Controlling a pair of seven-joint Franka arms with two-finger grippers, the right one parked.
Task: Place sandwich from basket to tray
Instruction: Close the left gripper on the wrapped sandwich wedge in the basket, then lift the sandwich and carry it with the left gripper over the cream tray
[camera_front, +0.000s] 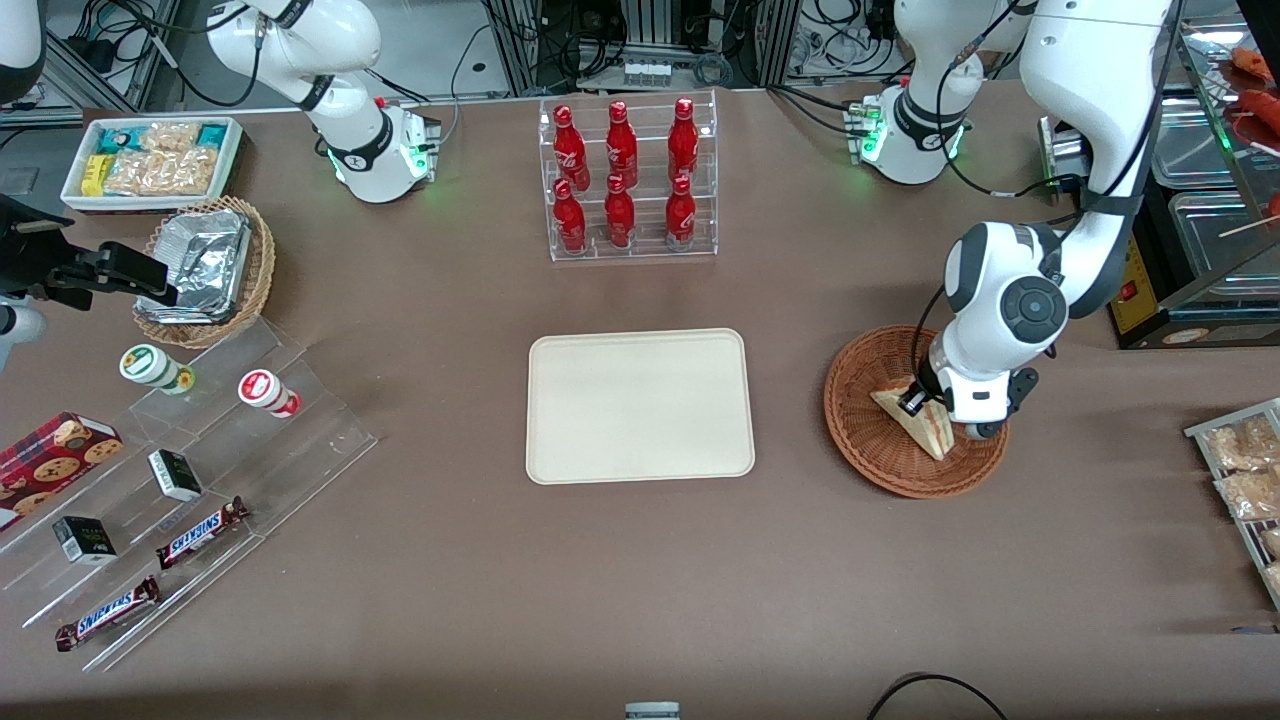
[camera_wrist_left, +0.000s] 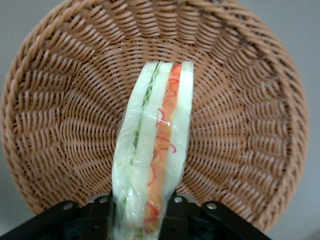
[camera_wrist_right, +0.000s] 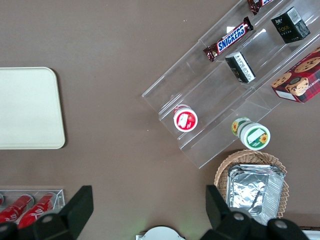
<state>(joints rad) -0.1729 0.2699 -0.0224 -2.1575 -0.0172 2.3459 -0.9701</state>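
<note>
The claw (camera_front: 915, 400) is squeezed onto the sandwich (camera_front: 922, 418), which sits in the basket (camera_front: 870, 375). The tray (camera_front: 640, 405), mid-frame, has nothing on it. Lifting and carrying are left.

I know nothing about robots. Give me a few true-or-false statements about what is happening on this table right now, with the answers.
1. The left arm's gripper is shut on the clear-wrapped triangular sandwich. True.
2. The sandwich already lies on the flat cream-white rectangular tray. False: it is over the round reddish-brown wicker basket.
3. The tray holds nothing. True.
4. The red bottles stand in the wicker basket. False: they stand in a clear rack.
5. The basket holds two sandwiches. False: only one.
</note>
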